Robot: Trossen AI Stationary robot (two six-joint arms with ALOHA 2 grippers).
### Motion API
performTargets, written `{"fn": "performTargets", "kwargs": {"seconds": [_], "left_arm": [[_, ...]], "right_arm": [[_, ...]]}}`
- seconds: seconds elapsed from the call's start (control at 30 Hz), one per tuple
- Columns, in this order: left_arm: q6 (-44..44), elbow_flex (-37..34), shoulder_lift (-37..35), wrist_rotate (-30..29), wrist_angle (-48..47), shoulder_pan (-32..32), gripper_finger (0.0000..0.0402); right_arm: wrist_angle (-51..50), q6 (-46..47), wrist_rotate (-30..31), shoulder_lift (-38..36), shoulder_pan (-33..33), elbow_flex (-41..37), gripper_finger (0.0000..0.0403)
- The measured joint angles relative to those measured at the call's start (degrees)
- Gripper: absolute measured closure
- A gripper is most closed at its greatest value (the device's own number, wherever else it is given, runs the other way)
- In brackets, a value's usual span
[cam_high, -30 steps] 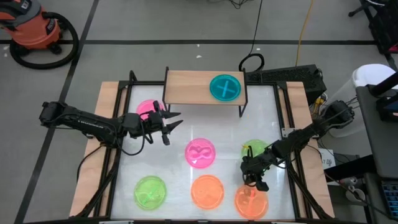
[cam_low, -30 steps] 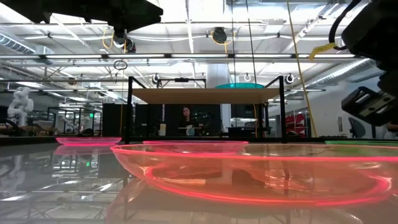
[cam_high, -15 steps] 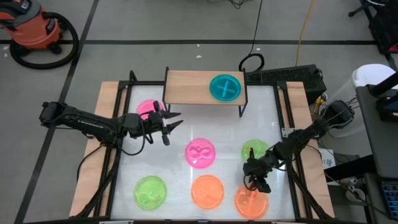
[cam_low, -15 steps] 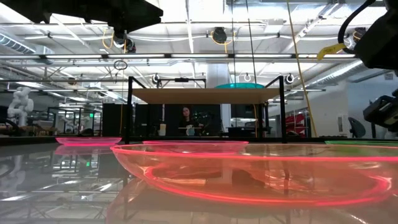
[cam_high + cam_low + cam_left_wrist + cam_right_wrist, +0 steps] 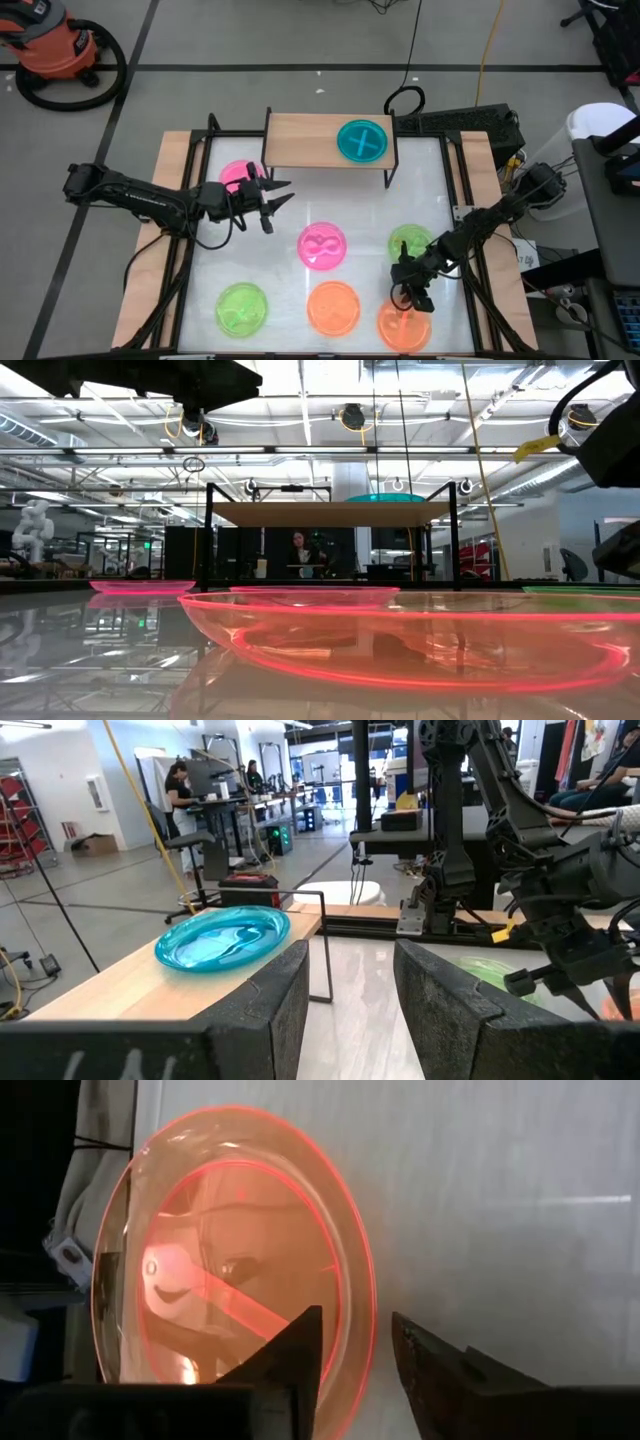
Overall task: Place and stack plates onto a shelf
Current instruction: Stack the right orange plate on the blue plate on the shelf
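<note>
Plates: one round translucent teal plastic plate (image 5: 361,140) lies on the small light-wood shelf (image 5: 300,142); the others lie on the white table (image 5: 420,190).
Right gripper (image 5: 411,298): fingers parted, straddling the near-right round translucent orange plate's (image 5: 404,327) rim.
Left gripper (image 5: 278,193): fingers apart, empty, beside the shelf.
</note>
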Motion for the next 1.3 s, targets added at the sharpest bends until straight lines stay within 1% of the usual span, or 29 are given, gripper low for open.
{"fn": "performTargets", "kwargs": {"seconds": [0.1,0.23,0.3,0.63,0.87,1.07,1.23,1.3], "left_arm": [[0.00,0.00,0.00,-0.02,0.00,0.00,0.0248],[0.00,0.00,0.00,0.00,0.00,0.01,0.0248],[0.00,0.00,0.00,-0.01,0.02,0.00,0.0248],[0.02,0.00,0.00,0.00,0.04,0.01,0.0248],[0.01,0.00,0.00,-0.02,0.09,0.00,0.0248],[0.02,0.00,0.00,-0.02,0.09,0.00,0.0248],[0.02,0.00,0.00,-0.02,0.11,-0.01,0.0248],[0.02,0.00,0.00,-0.02,0.11,0.00,0.0248]], "right_arm": [[-0.33,-0.22,-0.20,0.02,0.00,0.00,0.0332],[-0.95,-0.36,-0.37,0.04,0.00,0.00,0.0383],[-0.95,-0.36,-0.42,0.02,0.00,0.00,0.0397],[-1.01,-0.65,-0.43,-0.81,-0.02,-0.02,0.0402],[-0.97,-2.74,0.15,-5.74,-0.70,-0.04,0.0403],[-0.91,-7.62,5.73,-12.72,-3.15,-0.04,0.0403],[-1.07,-13.48,13.64,-18.54,-6.88,-0.04,0.0403],[-0.97,-16.74,18.33,-20.74,-8.80,-0.04,0.0403]]}}
